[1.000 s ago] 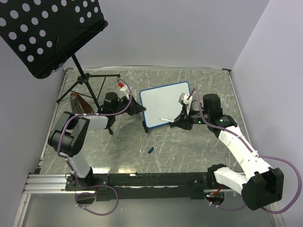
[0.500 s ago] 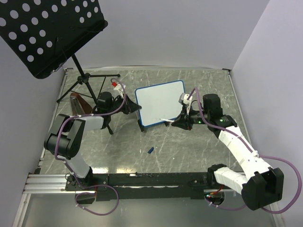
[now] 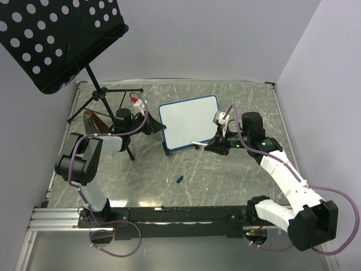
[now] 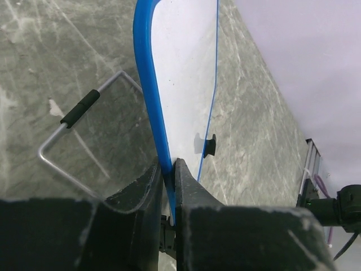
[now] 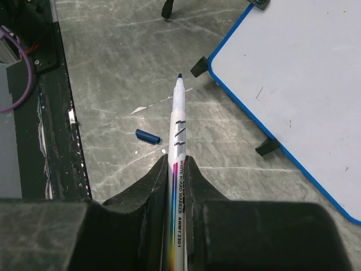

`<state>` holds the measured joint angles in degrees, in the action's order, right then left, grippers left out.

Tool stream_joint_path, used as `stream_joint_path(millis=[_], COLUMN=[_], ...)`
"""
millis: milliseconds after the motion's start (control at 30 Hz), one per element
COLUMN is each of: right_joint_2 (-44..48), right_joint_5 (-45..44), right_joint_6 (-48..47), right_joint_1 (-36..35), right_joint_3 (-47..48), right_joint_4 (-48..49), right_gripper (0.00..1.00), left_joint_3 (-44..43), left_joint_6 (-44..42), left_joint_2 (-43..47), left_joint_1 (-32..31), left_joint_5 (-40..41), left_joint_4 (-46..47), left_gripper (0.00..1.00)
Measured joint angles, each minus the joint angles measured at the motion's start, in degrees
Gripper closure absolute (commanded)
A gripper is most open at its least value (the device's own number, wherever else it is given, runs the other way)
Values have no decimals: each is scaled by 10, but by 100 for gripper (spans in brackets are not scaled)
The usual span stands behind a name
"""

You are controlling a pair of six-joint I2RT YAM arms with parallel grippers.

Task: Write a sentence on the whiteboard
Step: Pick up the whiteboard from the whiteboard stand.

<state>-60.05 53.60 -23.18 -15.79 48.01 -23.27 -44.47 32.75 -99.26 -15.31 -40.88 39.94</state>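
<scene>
The left gripper [image 3: 154, 127], clamped on the whiteboard [image 3: 189, 123], has shifted it leftward; right gripper [image 3: 210, 144] grips the marker [image 3: 198, 141]; nothing written

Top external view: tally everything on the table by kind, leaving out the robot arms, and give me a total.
whiteboard: 1
marker: 1
marker cap: 1
music stand: 1
brown object, kind unclear: 1
Total: 5
</scene>
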Motion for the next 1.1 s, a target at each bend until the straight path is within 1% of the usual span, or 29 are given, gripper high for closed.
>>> stream_joint_path(millis=[167, 267, 300, 400, 600, 700, 933, 1100], right_joint_2=[0, 0, 0, 0, 1, 1, 1, 1], right_joint_5=[0, 0, 0, 0, 0, 0, 0, 0], right_joint_6=[-1, -1, -1, -1, -1, -1, -1, -2], right_joint_1=[1, 1, 1, 1, 1, 1, 1, 1], right_joint_3=[0, 0, 0, 0, 0, 0, 0, 0], right_joint_4=[0, 0, 0, 0, 0, 0, 0, 0], right_gripper=[100, 100, 100, 100, 100, 100, 100, 100], left_joint_3=[-14, -24, -28, -49, -83, -90, -89, -70], left_joint_6=[29, 45, 47, 47, 28, 21, 20, 25], left_joint_2=[-23, -31, -32, -35, -50, -63, -85, -102], left_joint_1=[-12, -17, -18, -21, -30, -32, -30, -31], left_joint_5=[2, 3, 3, 8, 28, 34, 39, 39], left_joint_4=[23, 19, 15, -6, -43, -41, -2, 40], left_gripper=[97, 93, 90, 86, 86, 84, 76, 70])
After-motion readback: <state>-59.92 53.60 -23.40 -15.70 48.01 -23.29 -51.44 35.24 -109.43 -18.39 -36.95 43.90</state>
